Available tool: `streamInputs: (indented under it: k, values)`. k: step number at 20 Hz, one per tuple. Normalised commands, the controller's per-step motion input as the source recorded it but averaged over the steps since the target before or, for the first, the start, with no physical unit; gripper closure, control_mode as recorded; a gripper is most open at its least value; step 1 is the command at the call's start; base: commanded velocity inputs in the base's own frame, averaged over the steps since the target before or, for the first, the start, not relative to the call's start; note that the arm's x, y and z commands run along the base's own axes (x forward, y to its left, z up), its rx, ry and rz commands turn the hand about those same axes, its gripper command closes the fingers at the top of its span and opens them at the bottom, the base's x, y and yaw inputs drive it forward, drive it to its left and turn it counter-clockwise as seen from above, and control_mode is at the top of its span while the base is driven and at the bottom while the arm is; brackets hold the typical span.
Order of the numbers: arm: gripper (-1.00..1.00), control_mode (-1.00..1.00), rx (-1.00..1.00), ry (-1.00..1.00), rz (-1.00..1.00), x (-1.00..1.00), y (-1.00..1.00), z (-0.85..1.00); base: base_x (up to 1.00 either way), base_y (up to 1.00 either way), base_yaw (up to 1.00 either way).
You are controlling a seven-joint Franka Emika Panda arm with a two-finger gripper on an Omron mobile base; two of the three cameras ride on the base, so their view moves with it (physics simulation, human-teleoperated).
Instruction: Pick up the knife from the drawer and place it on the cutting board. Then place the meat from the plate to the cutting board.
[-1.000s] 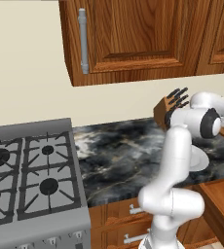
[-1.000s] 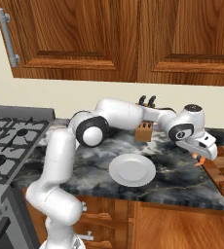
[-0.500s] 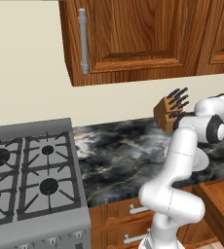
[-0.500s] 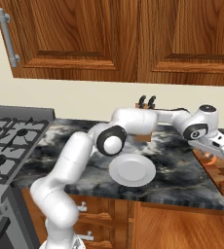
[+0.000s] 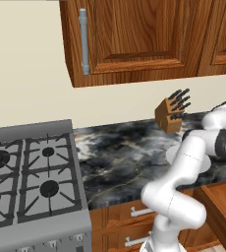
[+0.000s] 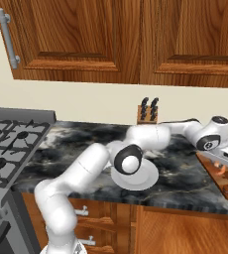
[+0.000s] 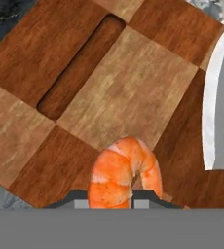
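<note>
gripper (image 7: 111, 198): jaws pinched on the meat (image 7: 124, 170), held over the cutting board (image 7: 133, 92)
meat: likely light, soft and slippery (grip the thick curl)
knife (image 7: 220, 104): lying on the board's right side
plate (image 6: 141, 181): white, further left on the counter

Even, bright render light, no glare; soft shadow under the plate (image 6: 146, 179); hand view slightly soft.
</note>
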Motion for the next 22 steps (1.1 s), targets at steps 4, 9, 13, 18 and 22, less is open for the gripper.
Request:
streamInputs:
  k: [4, 9, 13, 18, 22]
  values:
    - [1.00, -1.00, 0.00, 0.00, 0.00, 0.14, -0.10, -0.38, 0.00, 0.00, 0.00]
    - [-1.00, -1.00, 0.00, 0.00, 0.00, 0.12, -0.02, -0.32, 0.00, 0.00, 0.00]
    - [-1.00, -1.00, 0.00, 0.00, -0.06, -0.09, 0.00, 0.06, 0.00, 0.00, 0.00]
    - [-1.00, -1.00, 0.00, -0.05, -0.14, -0.53, 0.19, 0.31, 0.00, 0.00, 0.00]
    - [-1.00, -1.00, 0.00, -0.05, -0.15, -0.59, 0.35, 0.26, 0.00, 0.00, 0.00]
